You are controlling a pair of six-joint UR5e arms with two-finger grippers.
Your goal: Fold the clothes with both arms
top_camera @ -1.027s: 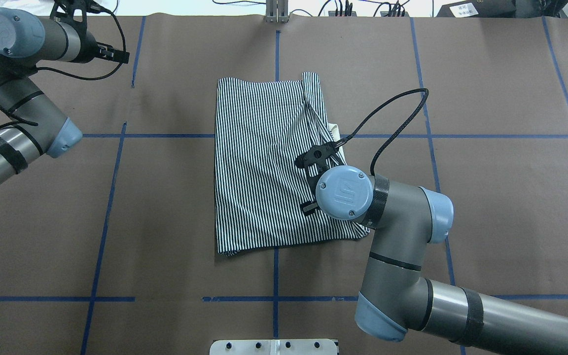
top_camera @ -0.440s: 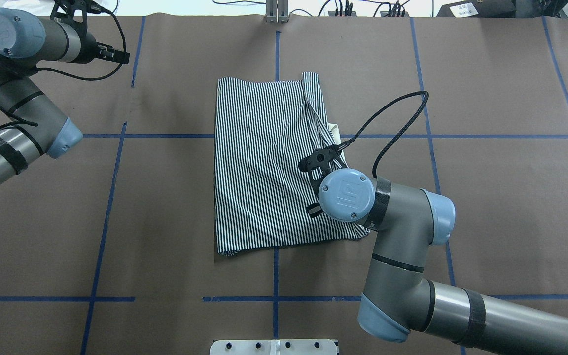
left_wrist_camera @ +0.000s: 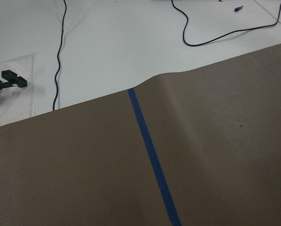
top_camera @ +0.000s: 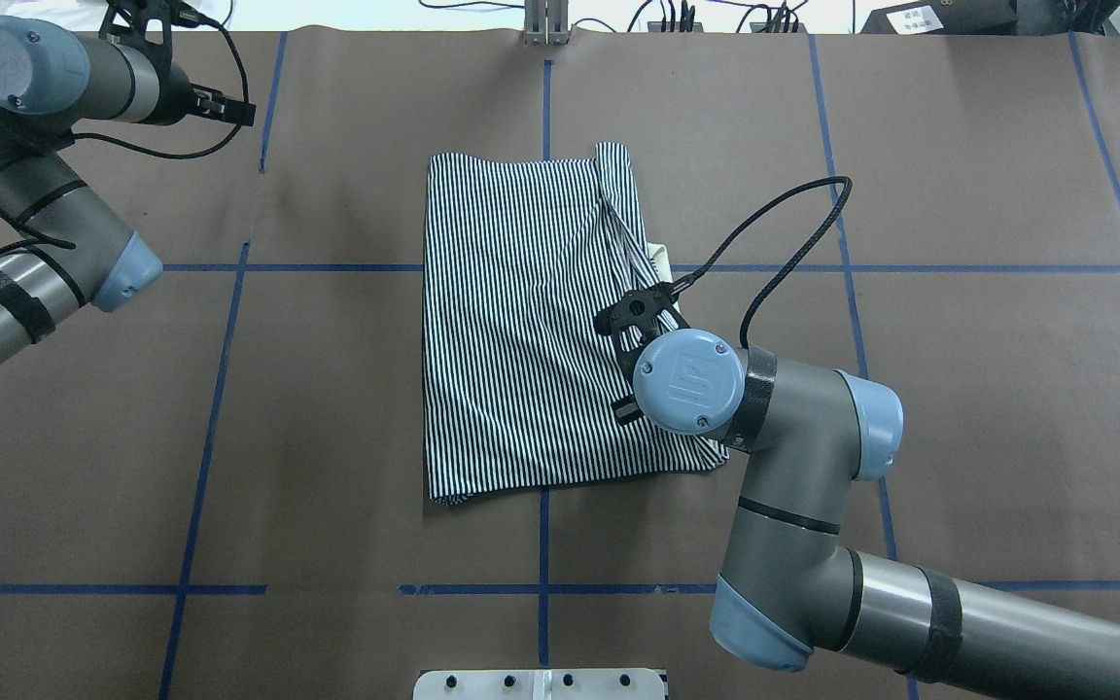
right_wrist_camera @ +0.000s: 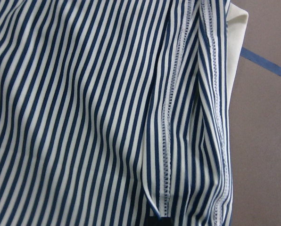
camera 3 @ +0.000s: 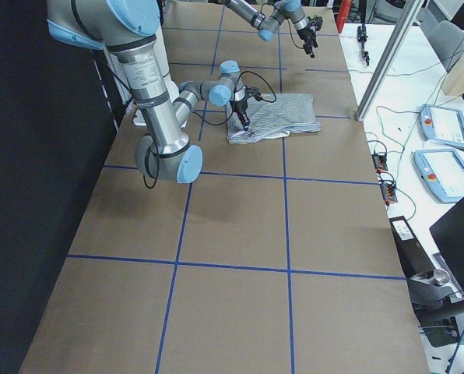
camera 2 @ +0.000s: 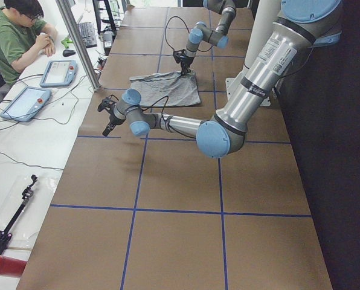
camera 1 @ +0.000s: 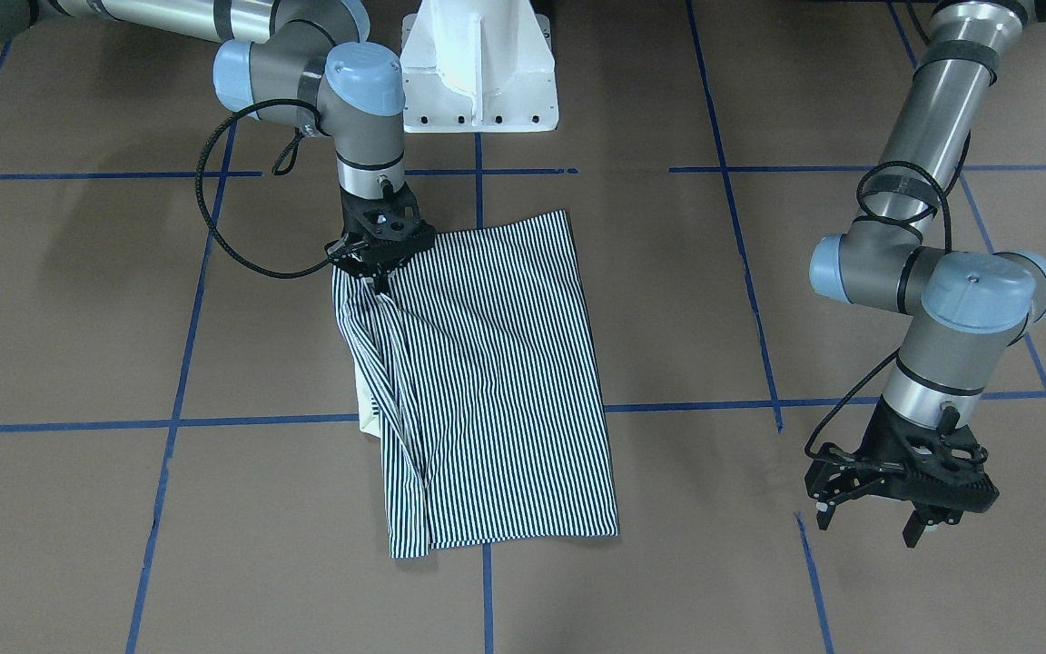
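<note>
**Right gripper** [camera 1: 376, 278]: jaws drawn narrow on a pinch of the shirt [camera 1: 496, 363], taken on its long edge at the robot's right, toward the base end. Pleats in the cloth run up to the fingers. This suggests the edge is raised a little off the table [top_camera: 327, 408], probably so it can be drawn outward.

**Left gripper** [camera 1: 868, 523]: jaws spread wide with nothing between them. It hangs above bare table, well apart from the shirt, and is judged to be parked clear so that it cannot snag the cloth.

**Shirt**: lies at the table's middle as a rough rectangle, already folded lengthwise. The collar [top_camera: 661, 259] peeps out from under the right-hand edge.

**Views compared**:
- **Overhead:** the wrist cap [top_camera: 688, 380] hides the right fingertips. Only the front-facing view shows them closed on cloth.
- **Right wrist view:** adds the stitched hem [right_wrist_camera: 167, 141], doubled over and converging toward the picture's bottom, with the collar beside it.
- **Left wrist view:** shows only brown paper, a tape line [left_wrist_camera: 152, 160] and a white bench [left_wrist_camera: 107, 47] beyond, so there is no cloth beneath that arm.
- **Left side view:** the only one to show a person [camera 2: 14, 36] seated at the bench.
</note>
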